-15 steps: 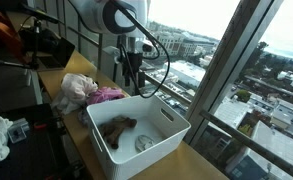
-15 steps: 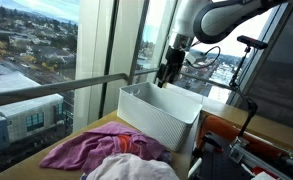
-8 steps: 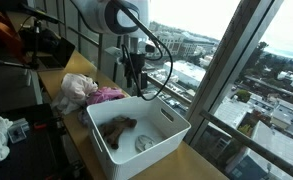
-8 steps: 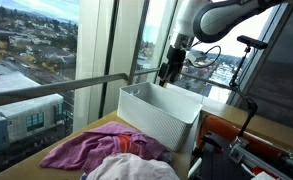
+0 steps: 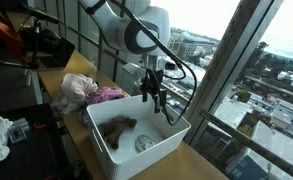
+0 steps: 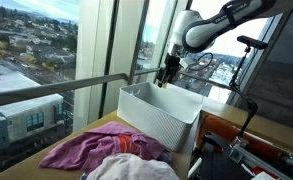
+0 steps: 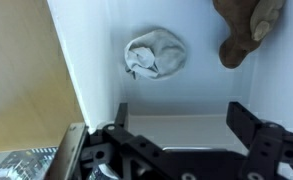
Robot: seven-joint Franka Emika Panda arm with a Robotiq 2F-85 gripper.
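Gripper (image 5: 154, 97) open, empty, above white bin (image 5: 151, 156) near its rim. Inside bin: white cloth wad (image 7: 154, 53) mid-floor, brown toy (image 7: 241, 30) nearby, apart.

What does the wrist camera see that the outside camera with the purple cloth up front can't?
Of the two, only the wrist view: inside the white bin, a crumpled white cloth and a brown thing on its floor. Of the two, only that exterior view: the purple cloth and the arm. Both: the white bin and the open gripper over it.
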